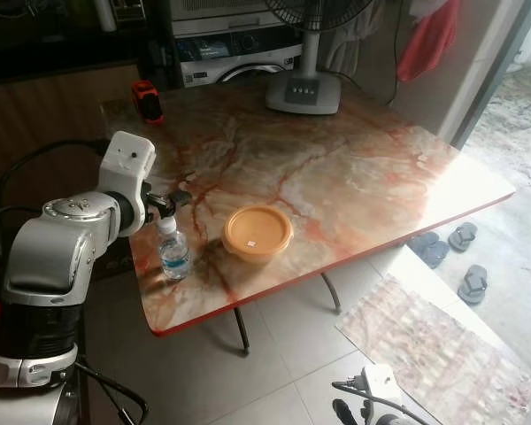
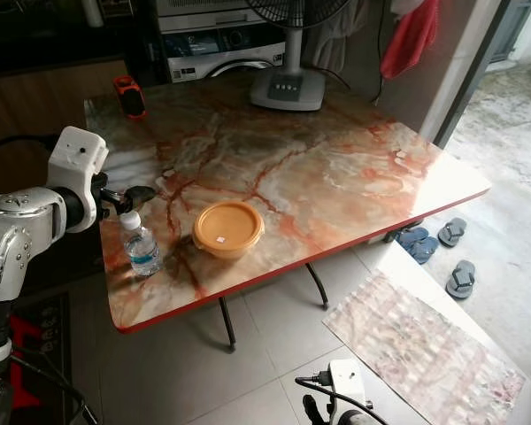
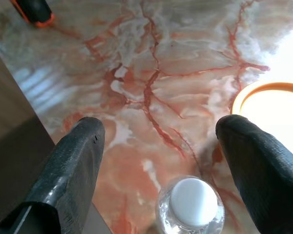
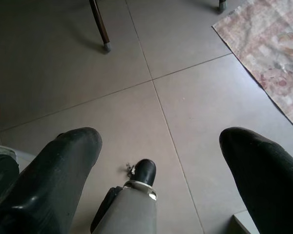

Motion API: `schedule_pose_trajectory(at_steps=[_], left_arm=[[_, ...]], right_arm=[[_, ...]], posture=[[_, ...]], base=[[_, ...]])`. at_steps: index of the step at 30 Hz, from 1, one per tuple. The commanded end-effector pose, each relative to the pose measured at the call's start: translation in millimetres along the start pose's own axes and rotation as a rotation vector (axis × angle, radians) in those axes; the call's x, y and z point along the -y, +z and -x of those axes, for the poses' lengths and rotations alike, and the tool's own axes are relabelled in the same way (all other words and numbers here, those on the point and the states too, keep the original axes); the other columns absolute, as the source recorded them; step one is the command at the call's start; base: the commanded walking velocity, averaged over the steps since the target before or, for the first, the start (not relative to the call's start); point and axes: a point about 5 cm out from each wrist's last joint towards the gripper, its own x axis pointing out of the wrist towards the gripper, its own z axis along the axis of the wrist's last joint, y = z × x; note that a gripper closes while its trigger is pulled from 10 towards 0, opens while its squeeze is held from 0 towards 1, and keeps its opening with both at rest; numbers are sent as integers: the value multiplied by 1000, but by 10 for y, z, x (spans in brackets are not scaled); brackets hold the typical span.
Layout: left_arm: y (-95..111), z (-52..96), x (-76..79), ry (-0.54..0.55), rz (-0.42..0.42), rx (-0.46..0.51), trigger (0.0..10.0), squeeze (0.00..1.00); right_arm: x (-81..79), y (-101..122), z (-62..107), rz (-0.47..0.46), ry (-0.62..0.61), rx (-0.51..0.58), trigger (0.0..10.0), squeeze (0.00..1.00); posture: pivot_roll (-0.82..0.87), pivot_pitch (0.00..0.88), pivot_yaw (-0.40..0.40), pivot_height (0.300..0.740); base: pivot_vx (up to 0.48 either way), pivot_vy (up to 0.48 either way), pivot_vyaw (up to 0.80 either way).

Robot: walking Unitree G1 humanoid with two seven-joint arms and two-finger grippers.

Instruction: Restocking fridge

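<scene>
A small clear water bottle (image 1: 173, 251) with a white cap (image 3: 188, 207) stands upright near the front left corner of the marble table (image 1: 363, 168). My left gripper (image 1: 171, 202) hovers open just above and behind the cap, one black finger (image 3: 78, 156) on each side, not touching it. A round container with an orange lid (image 1: 257, 232) sits on the table just right of the bottle. My right gripper (image 4: 158, 141) hangs open low by the floor, with nothing between its fingers.
A fan base (image 1: 303, 91) stands at the table's far edge and an orange-and-black object (image 1: 146, 99) lies at its far left corner. A wooden cabinet is on the left. Sandals (image 1: 465, 237) and a patterned rug (image 1: 434, 345) lie on the tiled floor to the right.
</scene>
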Motion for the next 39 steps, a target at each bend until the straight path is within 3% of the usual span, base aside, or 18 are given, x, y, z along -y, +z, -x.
schedule_pose_trajectory(at_steps=[1,14,21,36,37,38,39], left_arm=[[48,-2,-4,-35,27,5,10000,0],[-107,88,51,-165,-54,-93,10000,0],[-214,161,12,-203,-158,-160,10000,0],[-272,42,-68,-155,-101,-149,9804,0],[-280,40,-75,-152,-99,-149,4980,0],[-285,39,-78,-150,-100,-150,4980,0],[-291,36,-78,-147,-99,-150,1176,0]], right_arm=[[-11,-8,-3,1,0,-8,10000,0],[1,-7,1,14,5,-7,10000,0],[-4,-19,0,18,6,-20,10000,0],[15,-13,5,23,11,-20,10000,0],[18,-13,6,24,12,-21,10000,0],[20,-13,6,25,12,-21,10000,0],[22,-13,7,29,11,-23,10000,0]], posture=[[131,0,-1,740],[139,0,0,740],[141,0,7,740],[130,0,-7,740],[129,0,-8,740],[129,0,-8,740],[129,0,-9,740]], base=[[0,0,0],[0,0,0],[0,0,0],[0,0,0],[0,0,0],[0,0,0],[0,0,0]])
